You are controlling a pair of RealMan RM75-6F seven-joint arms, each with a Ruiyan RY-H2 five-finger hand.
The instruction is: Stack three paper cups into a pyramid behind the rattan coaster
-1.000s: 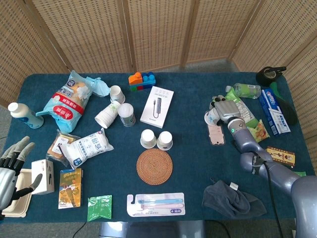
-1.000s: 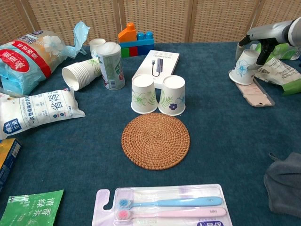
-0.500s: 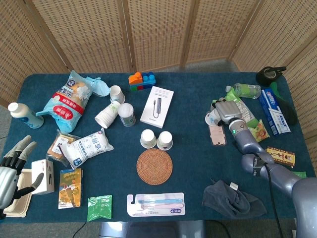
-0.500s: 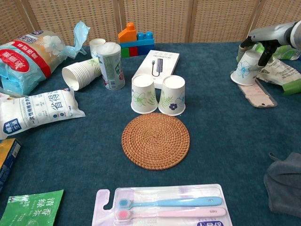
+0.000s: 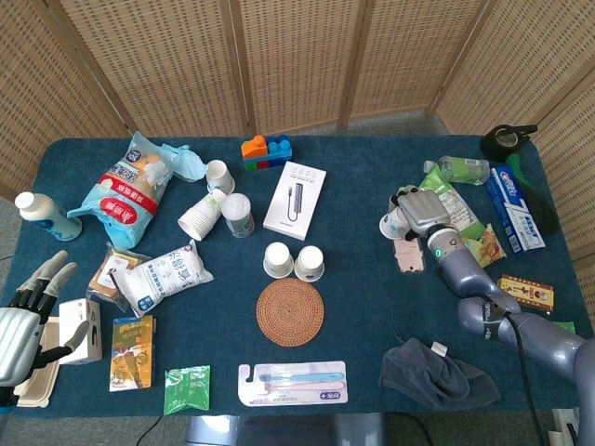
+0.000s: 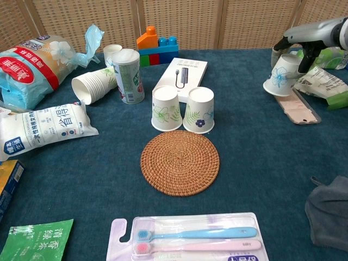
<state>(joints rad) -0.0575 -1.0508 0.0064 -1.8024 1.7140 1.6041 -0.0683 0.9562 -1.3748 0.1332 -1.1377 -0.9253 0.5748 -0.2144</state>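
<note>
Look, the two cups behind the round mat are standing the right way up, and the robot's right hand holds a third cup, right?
Not quite: the two cups behind the rattan coaster stand upside down, rims on the table, as the chest view shows. The right hand does hold a third cup.

cluttered blue table (image 5: 372, 307)

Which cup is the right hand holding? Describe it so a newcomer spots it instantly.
Look to the table's far right side, by the snack packets. The right hand holds a tilted, upside-down paper cup over a pink phone; it alone has a blue flower print.
</note>
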